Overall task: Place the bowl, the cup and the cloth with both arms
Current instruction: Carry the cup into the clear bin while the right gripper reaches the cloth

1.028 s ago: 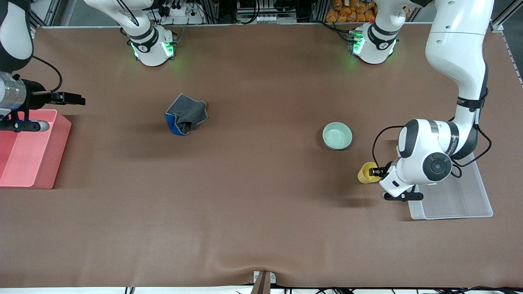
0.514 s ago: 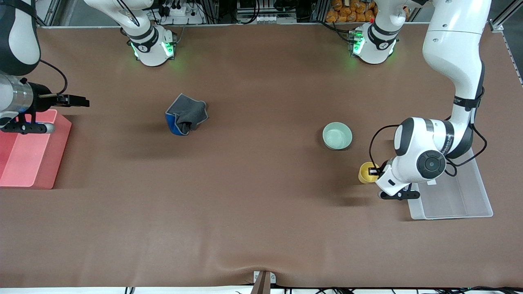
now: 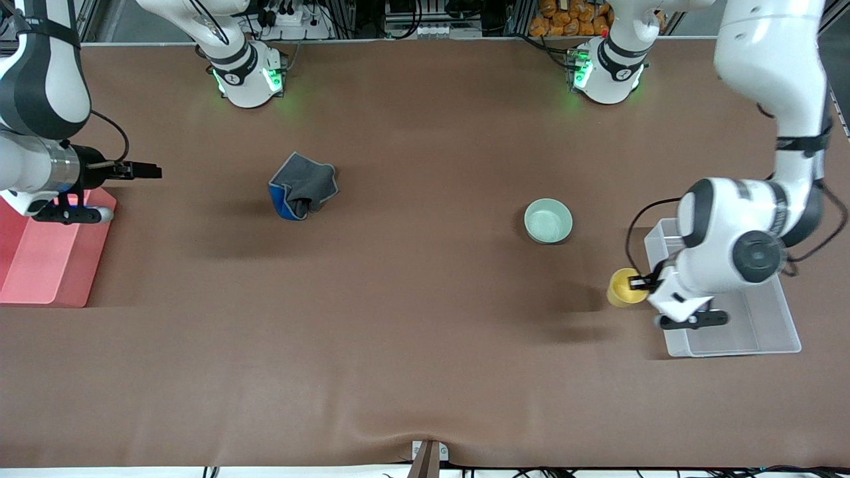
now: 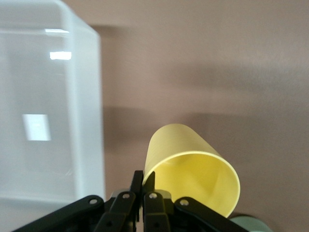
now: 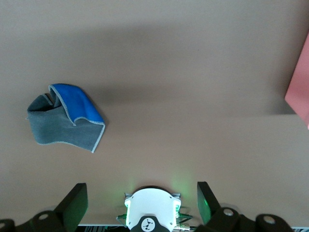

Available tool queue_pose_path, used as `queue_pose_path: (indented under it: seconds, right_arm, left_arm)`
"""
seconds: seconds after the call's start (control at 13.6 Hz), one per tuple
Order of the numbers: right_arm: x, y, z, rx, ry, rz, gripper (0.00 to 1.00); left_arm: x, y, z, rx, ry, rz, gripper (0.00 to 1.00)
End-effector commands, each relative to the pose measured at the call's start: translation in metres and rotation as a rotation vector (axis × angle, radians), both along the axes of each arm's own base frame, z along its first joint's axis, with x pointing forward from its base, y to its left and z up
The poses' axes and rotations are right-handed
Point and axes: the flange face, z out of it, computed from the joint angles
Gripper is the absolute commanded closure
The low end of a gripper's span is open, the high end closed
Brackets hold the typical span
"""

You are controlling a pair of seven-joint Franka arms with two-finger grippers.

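Observation:
The yellow cup [image 3: 623, 287] hangs tilted above the table beside the clear bin [image 3: 770, 318], with my left gripper [image 3: 640, 284] shut on its rim. In the left wrist view the fingers pinch the cup [image 4: 193, 174] wall at the left gripper [image 4: 144, 182]. The mint-green bowl [image 3: 548, 221] stands on the table, farther from the front camera than the cup. The grey and blue cloth [image 3: 302, 186] lies crumpled toward the right arm's end. My right gripper [image 3: 150, 172] is open and empty, over the table by the pink bin's edge, with the cloth [image 5: 67, 121] ahead of it.
A pink bin [image 3: 40, 259] sits at the right arm's end of the table and shows as a corner [image 5: 300, 92] in the right wrist view. The clear bin [image 4: 48, 121] is empty. Both green-lit bases [image 3: 247, 76] stand along the table's back edge.
My left gripper has shut on the cup's rim, lifted it and carried it toward the clear bin. My right gripper has drifted a little toward the cloth.

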Motion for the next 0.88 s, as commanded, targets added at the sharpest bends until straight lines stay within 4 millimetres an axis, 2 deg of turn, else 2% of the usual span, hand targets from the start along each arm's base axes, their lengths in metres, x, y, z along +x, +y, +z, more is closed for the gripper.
queue_pose_path:
  seconds: [0.0,0.07,0.15,0.29,0.44,0.59,0.81]
  right_arm:
    - [0.004,0.003,-0.013,0.042,0.012,-0.044,0.00]
    - [0.003,0.004,-0.021,0.059,0.018,-0.054,0.00]
    - [0.003,0.006,-0.027,0.076,0.010,-0.065,0.00]
    - [0.001,0.011,-0.036,0.102,0.002,-0.081,0.00]
    - [0.000,0.016,-0.045,0.130,-0.001,-0.096,0.00]
    - [0.000,0.024,-0.051,0.137,-0.005,-0.091,0.00]
    - [-0.002,0.042,-0.063,0.119,-0.008,-0.094,0.00]
  left_arm:
    - [0.011,0.035,0.059,-0.026,-0.001,0.009,1.00]
    - [0.013,0.056,0.081,-0.063,-0.016,0.011,1.00]
    - [0.010,0.083,0.095,-0.085,-0.026,0.022,1.00]
    - [0.006,0.131,0.096,-0.087,-0.023,0.031,1.00]
    - [0.004,0.177,0.075,-0.096,-0.009,-0.017,1.00]
    - [0.006,0.203,0.055,-0.099,-0.013,-0.032,1.00]
    - [0.013,0.208,0.032,-0.095,-0.020,-0.041,1.00]
